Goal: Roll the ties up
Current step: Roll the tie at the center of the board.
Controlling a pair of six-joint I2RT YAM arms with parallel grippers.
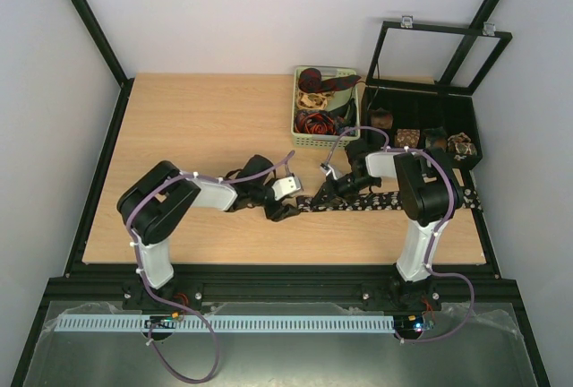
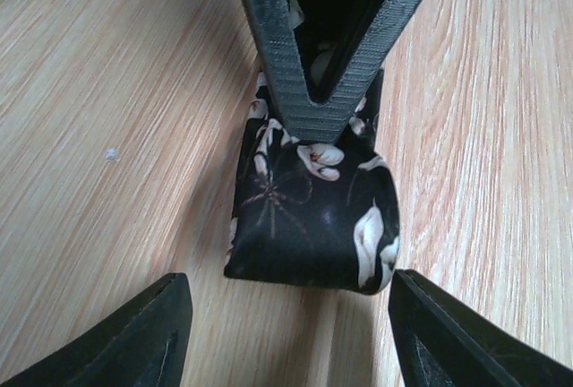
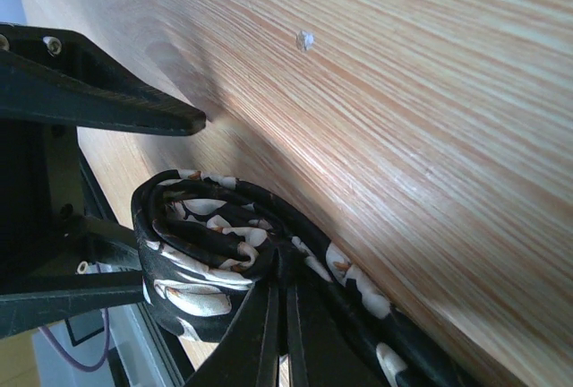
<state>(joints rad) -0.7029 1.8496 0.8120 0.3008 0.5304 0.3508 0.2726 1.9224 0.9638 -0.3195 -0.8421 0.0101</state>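
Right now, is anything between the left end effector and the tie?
No, nothing visible. The tie's rolled end sits right at the mouth of the open left end effector. The right end effector pinches the tie from the far side.

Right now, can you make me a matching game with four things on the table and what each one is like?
Things
1. tie
2. basket
3. box
4. left gripper

Clues
A. green, with coiled ties inside
B. open, one side on each side of the coil
C. black with white flowers, partly rolled
D. black, lid up, at the far right

Pairs: 1-C, 2-A, 3-D, 4-B
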